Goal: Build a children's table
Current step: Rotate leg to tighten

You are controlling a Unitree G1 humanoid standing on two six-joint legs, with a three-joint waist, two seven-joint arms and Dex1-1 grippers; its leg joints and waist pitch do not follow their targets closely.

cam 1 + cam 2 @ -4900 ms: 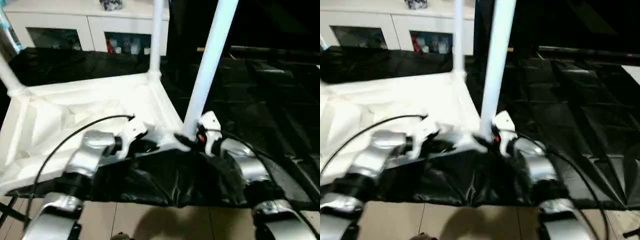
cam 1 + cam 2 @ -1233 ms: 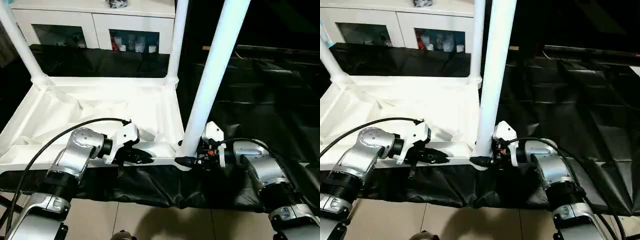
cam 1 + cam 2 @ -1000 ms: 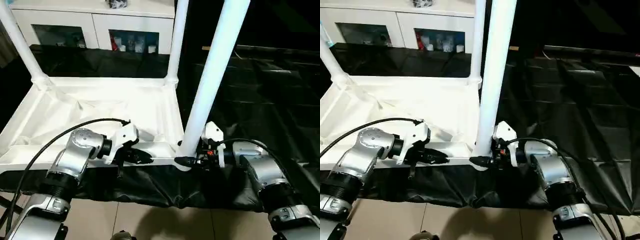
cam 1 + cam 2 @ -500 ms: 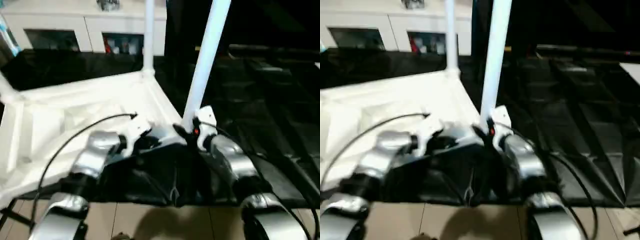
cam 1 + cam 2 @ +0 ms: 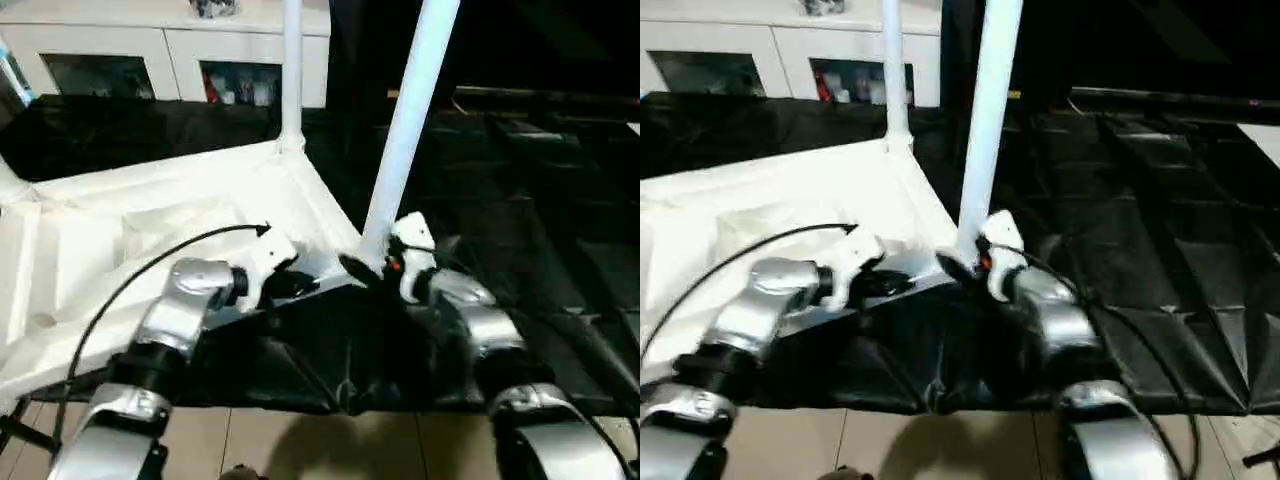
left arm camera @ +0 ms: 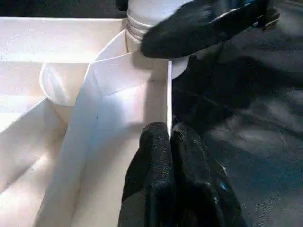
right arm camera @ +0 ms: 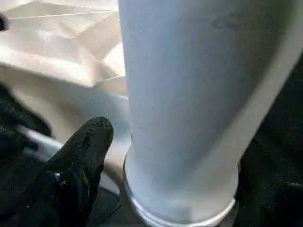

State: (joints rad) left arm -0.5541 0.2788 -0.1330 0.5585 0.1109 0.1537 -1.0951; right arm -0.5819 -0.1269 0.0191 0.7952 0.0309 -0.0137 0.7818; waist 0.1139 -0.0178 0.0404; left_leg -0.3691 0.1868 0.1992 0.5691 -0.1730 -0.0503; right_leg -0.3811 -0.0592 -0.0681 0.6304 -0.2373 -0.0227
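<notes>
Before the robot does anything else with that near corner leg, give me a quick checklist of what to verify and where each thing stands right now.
1. Left gripper pinching the tabletop rim: ok, jaws shut on the rim.
2. Near leg standing upright in its corner socket: ok.
3. Leg fully seated in the socket: cannot tell.
4. Right gripper at the leg's base: ok.
5. Right jaws gripping the leg: cannot tell.
6. Far leg in place: ok.

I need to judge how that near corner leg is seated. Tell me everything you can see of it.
The near leg is a smooth white plastic tube standing nearly upright, leaning slightly. Its lower end sits in the round corner socket of the upturned tabletop, a ringed collar showing at the joint. The right gripper is at its base, one finger beside the tube.
</notes>
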